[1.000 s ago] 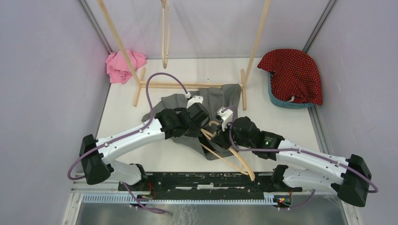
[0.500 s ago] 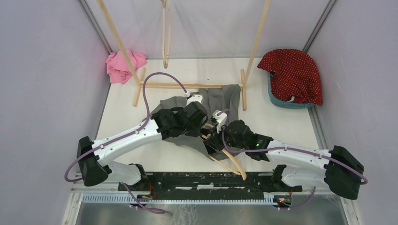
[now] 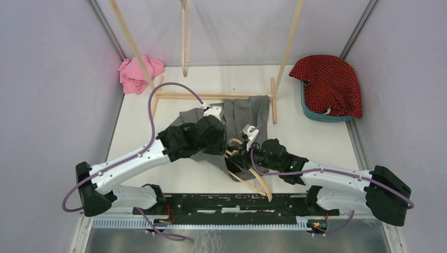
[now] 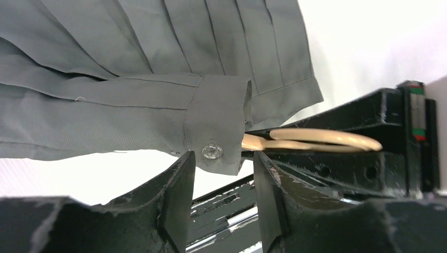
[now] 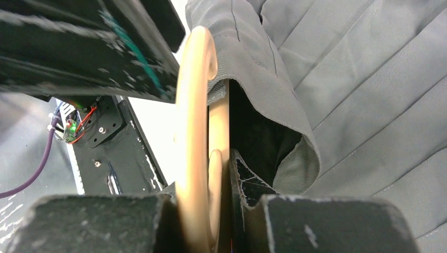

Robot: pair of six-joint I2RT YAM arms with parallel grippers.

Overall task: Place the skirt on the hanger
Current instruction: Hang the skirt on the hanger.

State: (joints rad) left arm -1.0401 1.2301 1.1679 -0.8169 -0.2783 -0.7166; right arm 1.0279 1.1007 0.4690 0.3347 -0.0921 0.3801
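- The grey pleated skirt [image 3: 243, 112] lies about mid-table [image 3: 327, 142]. In the top view its pleats run roughly from 12 o'clock, by the wooden rack [image 3: 211, 96], down to 6 o'clock, where the waistband ends between the two arms.
- The wooden hanger [image 3: 260, 183] sits at the skirt's near end. Its long axis runs from 11 o'clock to 5 o'clock, and the free tip points at 5 o'clock toward the arm bases.
- The right gripper [image 5: 208, 184] pinches the hanger, wood pressed between its fingers; the waistband edge touches the hanger's arm.
- The left gripper [image 4: 221, 166] has its fingers spread, and the buttoned waistband tab [image 4: 212, 152] lies just ahead of the gap, unpinched.
- A pink cloth [image 3: 138, 73] lies at 10 o'clock; a red spotted cloth [image 3: 331, 83] covers a blue basket [image 3: 316, 115] at 2 o'clock.
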